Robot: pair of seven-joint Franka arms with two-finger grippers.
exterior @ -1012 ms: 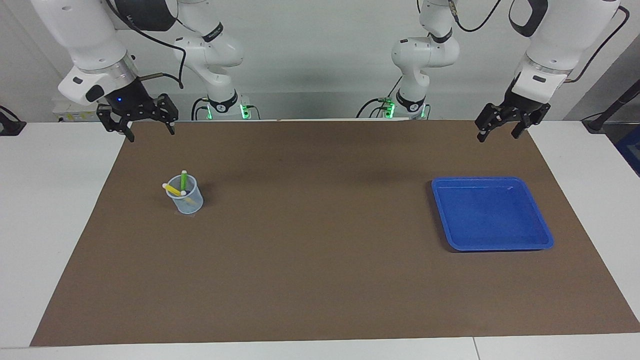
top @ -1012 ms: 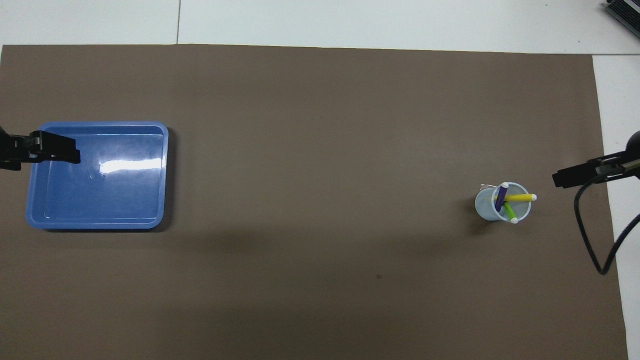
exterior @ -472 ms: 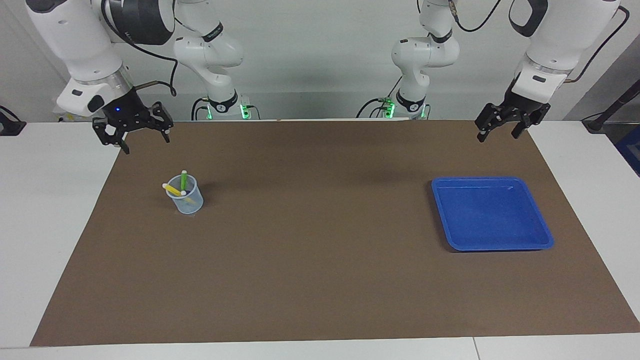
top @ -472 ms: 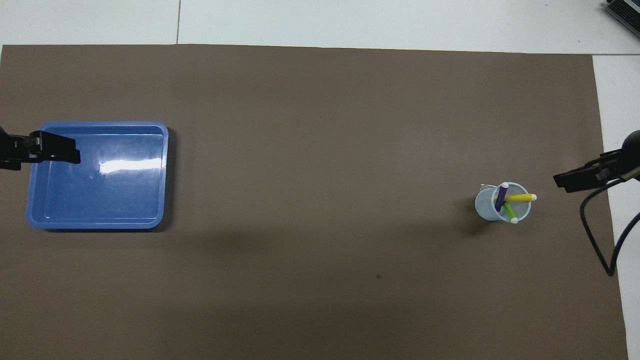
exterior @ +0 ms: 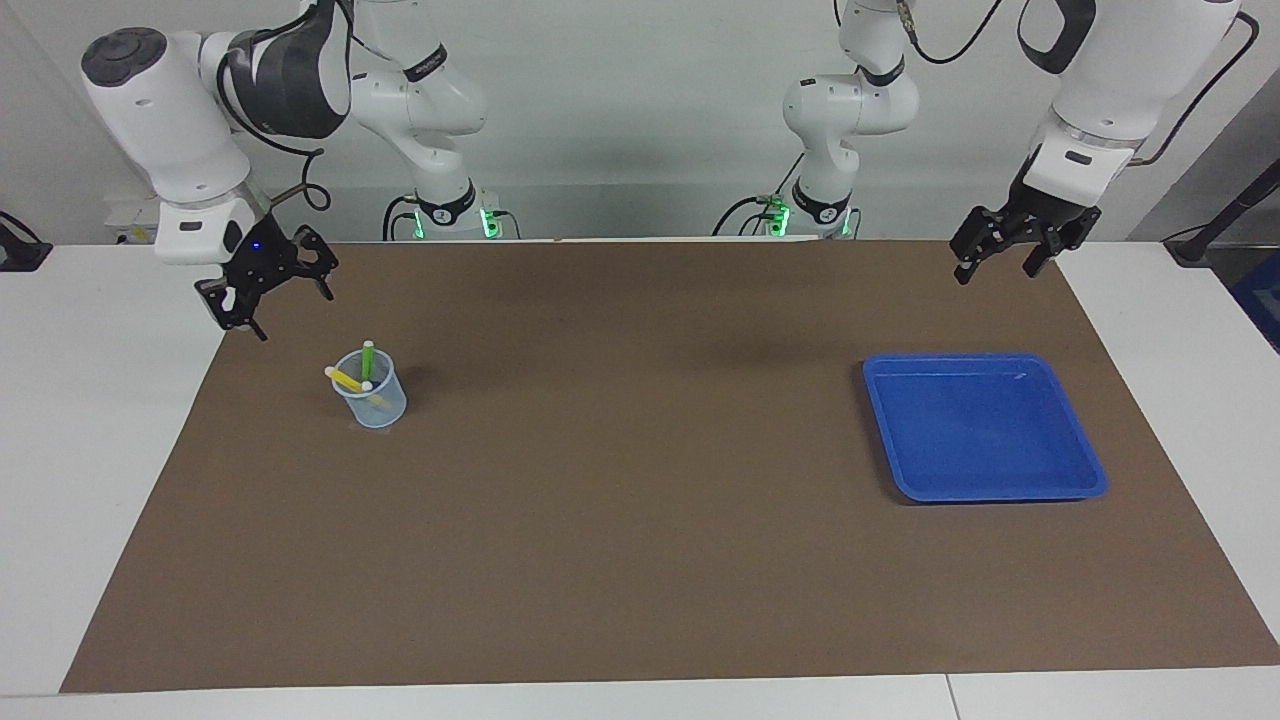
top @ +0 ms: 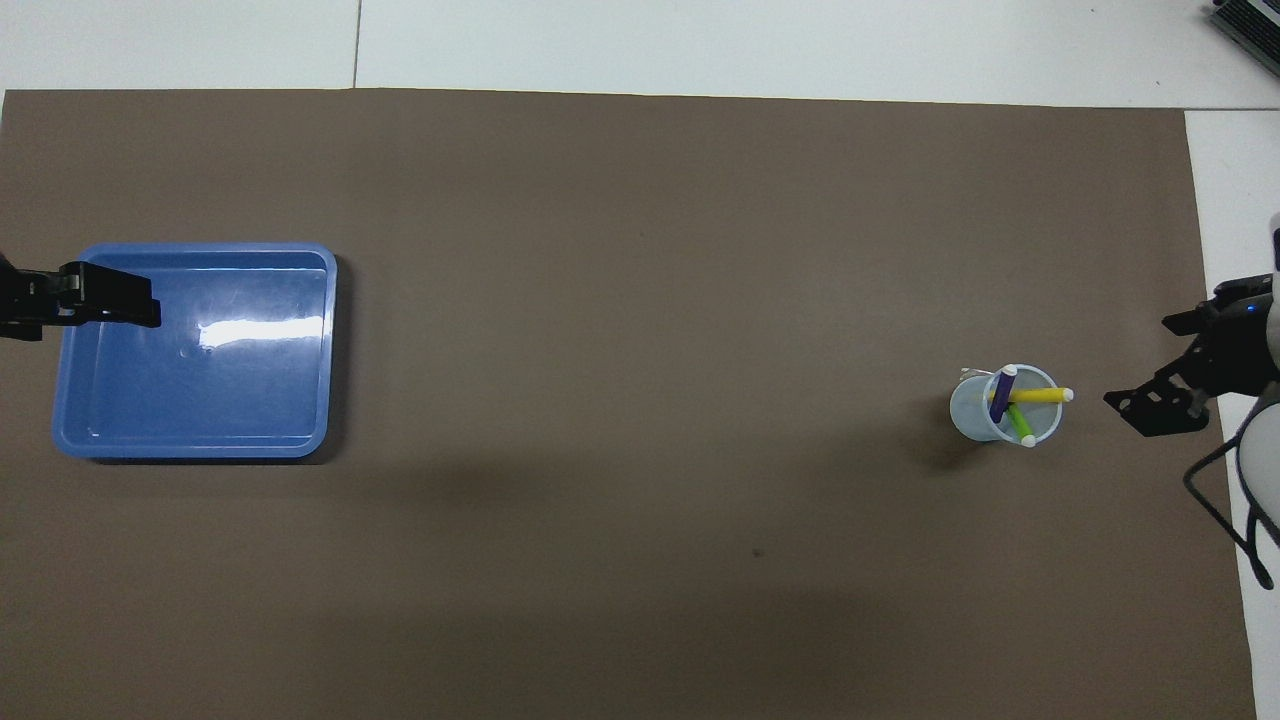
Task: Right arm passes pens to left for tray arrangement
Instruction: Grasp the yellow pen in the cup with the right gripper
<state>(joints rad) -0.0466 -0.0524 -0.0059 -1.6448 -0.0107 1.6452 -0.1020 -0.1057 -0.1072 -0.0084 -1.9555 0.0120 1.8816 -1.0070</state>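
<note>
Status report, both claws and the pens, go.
Right claw open, in the air near the cup. Left claw open, waiting. Three pens in the cup; tray holds nothing. Nothing in the way.

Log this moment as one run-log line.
right gripper: open, raised beside cup | left gripper: open, waiting near tray | pens: three in cup | tray: no pens

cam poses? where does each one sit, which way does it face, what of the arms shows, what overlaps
Facing view: high across the table, looking at the robots; both arms, left gripper and right gripper show.
Overhead view: above the robots' end, looking steeply down; only gripper parts at the edges.
Shared: tray, pens in the cup.
</note>
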